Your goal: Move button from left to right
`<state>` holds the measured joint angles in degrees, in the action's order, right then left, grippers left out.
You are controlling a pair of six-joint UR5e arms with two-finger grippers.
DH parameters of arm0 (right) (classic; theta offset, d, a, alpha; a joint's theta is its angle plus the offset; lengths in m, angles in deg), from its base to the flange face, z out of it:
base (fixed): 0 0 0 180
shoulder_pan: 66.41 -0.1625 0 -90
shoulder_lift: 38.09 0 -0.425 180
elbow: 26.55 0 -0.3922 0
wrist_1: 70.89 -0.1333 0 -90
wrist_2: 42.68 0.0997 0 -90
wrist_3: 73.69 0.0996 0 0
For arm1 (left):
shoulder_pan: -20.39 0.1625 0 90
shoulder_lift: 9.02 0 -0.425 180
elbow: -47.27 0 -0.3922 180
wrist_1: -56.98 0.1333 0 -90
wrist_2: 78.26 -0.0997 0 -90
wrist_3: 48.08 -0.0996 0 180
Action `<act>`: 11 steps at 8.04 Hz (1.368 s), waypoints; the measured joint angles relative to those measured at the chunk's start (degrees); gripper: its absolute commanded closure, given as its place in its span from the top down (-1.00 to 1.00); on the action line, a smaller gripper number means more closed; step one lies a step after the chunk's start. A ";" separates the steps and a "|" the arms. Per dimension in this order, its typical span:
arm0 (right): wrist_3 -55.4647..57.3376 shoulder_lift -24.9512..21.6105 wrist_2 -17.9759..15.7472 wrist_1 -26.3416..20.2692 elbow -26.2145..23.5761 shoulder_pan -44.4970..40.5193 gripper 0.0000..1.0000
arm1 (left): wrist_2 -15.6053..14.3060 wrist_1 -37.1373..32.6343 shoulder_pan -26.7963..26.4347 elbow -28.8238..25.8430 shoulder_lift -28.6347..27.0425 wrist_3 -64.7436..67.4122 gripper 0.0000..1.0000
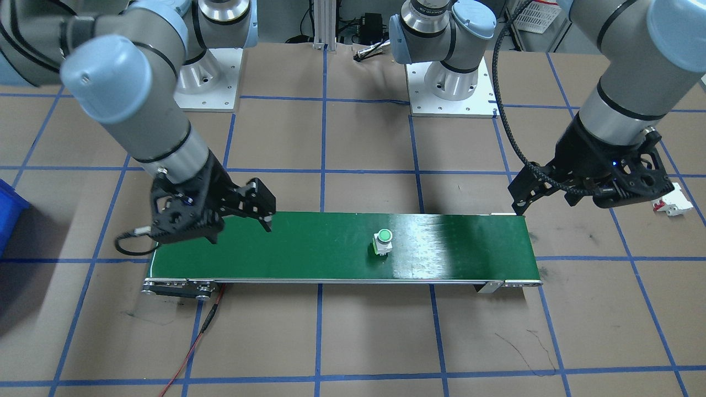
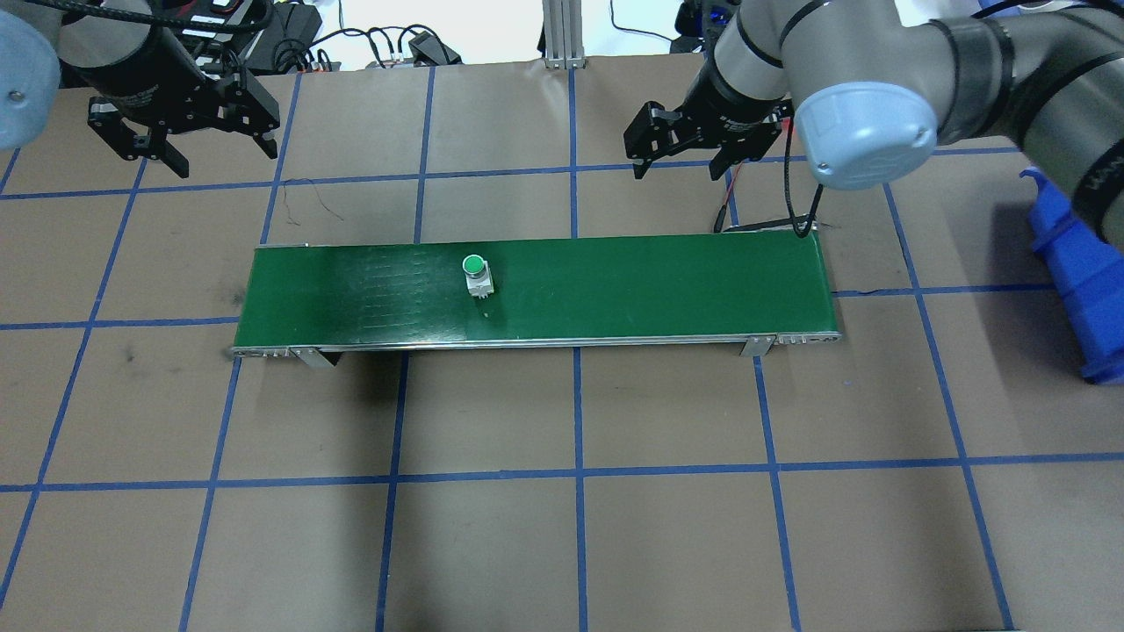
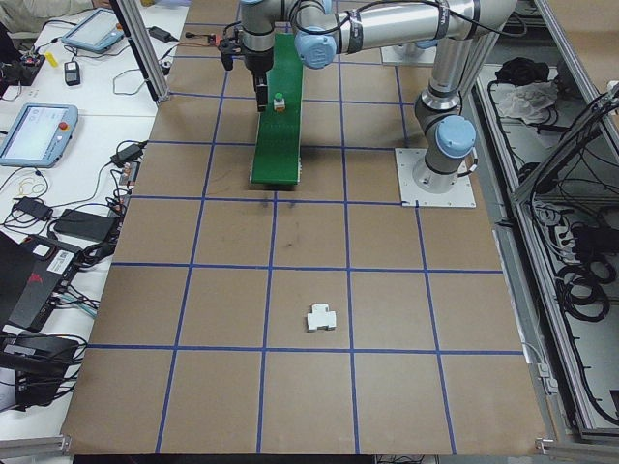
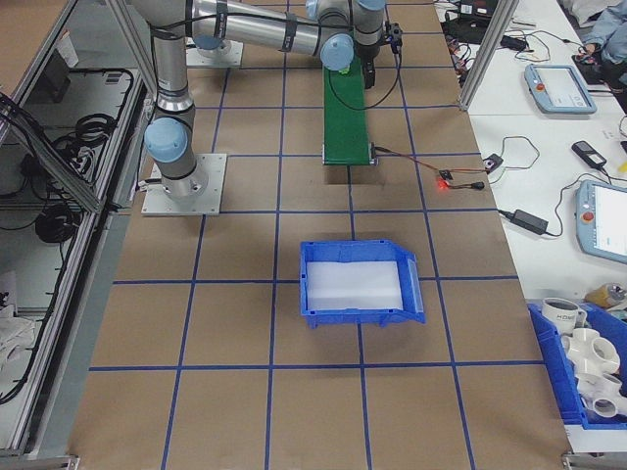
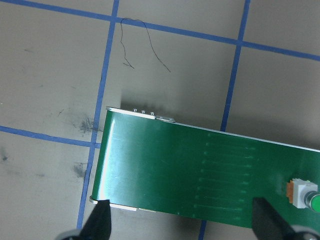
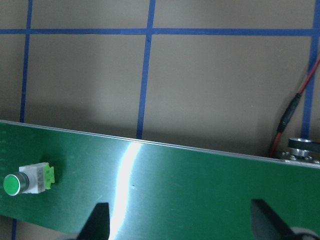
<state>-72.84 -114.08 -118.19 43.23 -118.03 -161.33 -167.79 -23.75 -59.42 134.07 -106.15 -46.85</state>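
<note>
green button [image 2: 475, 269] sits mid-belt [image 2: 615, 298], both grippers [image 2: 183, 145] [image 2: 676, 156] wide-jawed off its far edge.

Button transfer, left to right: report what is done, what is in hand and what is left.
Done: the button stands on the green conveyor belt, left of its middle in the overhead view, held by nothing.
In hand: nothing. The left gripper and the right gripper are both open, beyond the belt's far edge.
Left: the button has yet to reach the belt's right end, near the right gripper.
</note>
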 measured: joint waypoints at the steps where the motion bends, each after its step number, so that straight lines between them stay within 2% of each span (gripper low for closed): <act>1: 1.13 1.90 0.48 1.81 -0.01 -1.44 1.00 | 0.03 0.07 0.02 0.02 0.48 -0.01 1.00; 4: 5.77 5.34 4.04 4.57 -0.15 -4.29 1.00 | 0.31 1.73 0.48 0.45 1.35 -0.24 1.00; 8: 9.28 8.51 7.27 5.15 -0.78 -5.32 1.00 | 0.72 2.66 2.03 0.98 1.65 0.18 1.00; 9: 9.75 9.06 7.29 4.98 -0.93 -5.34 1.00 | 0.70 2.63 2.72 1.01 1.68 0.20 1.00; 11: 9.88 9.73 4.90 3.82 -1.70 -5.39 1.00 | 0.65 2.48 3.26 1.04 1.83 0.43 1.00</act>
<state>-62.96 -104.35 -113.29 47.05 -119.73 -166.72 -167.15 -21.28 -56.16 135.11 -104.32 -46.43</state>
